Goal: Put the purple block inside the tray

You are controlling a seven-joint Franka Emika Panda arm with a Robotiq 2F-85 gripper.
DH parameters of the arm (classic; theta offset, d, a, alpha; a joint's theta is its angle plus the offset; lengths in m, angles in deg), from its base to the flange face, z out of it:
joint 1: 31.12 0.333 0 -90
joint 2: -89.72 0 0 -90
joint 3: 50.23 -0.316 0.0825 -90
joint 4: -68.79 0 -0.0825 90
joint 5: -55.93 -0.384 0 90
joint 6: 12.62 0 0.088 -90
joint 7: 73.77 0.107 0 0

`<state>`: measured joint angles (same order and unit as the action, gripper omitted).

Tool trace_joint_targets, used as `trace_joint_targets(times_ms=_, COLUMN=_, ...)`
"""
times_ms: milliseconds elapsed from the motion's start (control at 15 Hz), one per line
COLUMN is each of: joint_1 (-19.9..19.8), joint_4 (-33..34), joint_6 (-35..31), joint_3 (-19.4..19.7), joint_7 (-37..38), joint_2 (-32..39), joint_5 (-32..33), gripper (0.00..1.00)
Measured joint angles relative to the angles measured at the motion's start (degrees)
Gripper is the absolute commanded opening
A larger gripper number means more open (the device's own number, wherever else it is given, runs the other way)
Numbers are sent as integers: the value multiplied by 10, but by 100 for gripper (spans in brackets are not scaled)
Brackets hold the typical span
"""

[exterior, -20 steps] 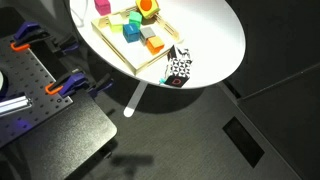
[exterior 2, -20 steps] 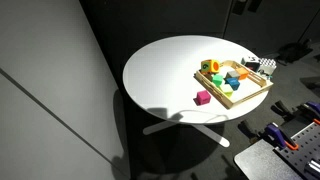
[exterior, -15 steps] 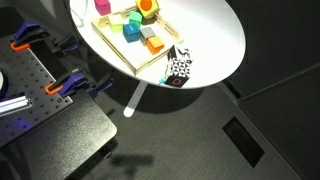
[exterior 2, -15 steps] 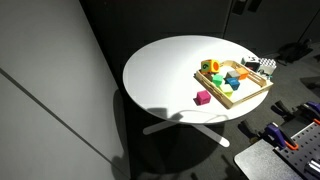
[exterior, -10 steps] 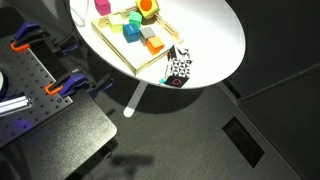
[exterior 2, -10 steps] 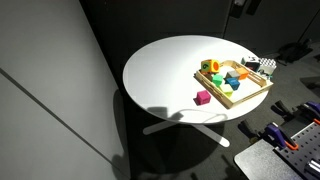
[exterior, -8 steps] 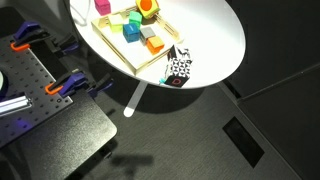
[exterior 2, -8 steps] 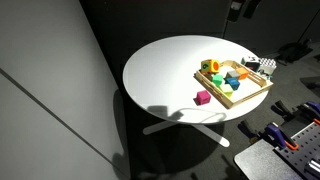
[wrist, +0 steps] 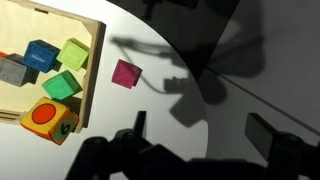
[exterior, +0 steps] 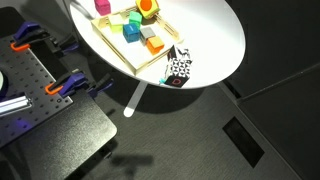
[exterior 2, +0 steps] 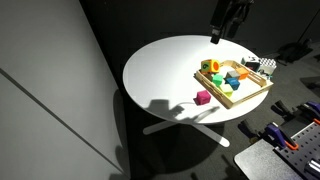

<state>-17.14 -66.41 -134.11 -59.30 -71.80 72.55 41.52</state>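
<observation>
The purple block [exterior 2: 203,97] is a small magenta cube on the round white table [exterior 2: 165,75], just outside the near rim of the light-wood tray [exterior 2: 255,93]. It also shows in the wrist view [wrist: 125,73], to the right of the tray [wrist: 92,80]. My gripper [exterior 2: 222,28] hangs high above the table's far side, well away from the block. In the wrist view its two fingers [wrist: 200,128] stand wide apart with nothing between them. In an exterior view the tray [exterior: 110,48] shows at the top edge.
The tray holds several coloured blocks, among them green [wrist: 73,52], blue [wrist: 41,54] and an orange cube [wrist: 47,120]. A black-and-white patterned object [exterior: 178,68] lies by the tray at the table edge. Orange clamps [exterior: 62,88] sit on a dark bench beside the table.
The gripper has come down into view above the table's far side; its shadow on the table has grown and shifted. The blocks and tray have not moved.
</observation>
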Motion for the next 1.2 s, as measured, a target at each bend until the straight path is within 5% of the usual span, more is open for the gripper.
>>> trace_joint_targets(times_ms=400, joint_1=-4, joint_4=0, joint_6=-71, joint_3=-11, joint_7=15, joint_2=91, joint_5=20, gripper=100)
trace_joint_targets(times_ms=800, joint_1=-5, joint_4=-1, joint_6=-149, joint_3=-18, joint_7=97, joint_2=175, joint_5=118, gripper=100)
trace_joint_targets(times_ms=1200, joint_1=-5, joint_4=1, joint_6=-166, joint_3=-18, joint_7=123, joint_2=219, joint_5=138, gripper=100)
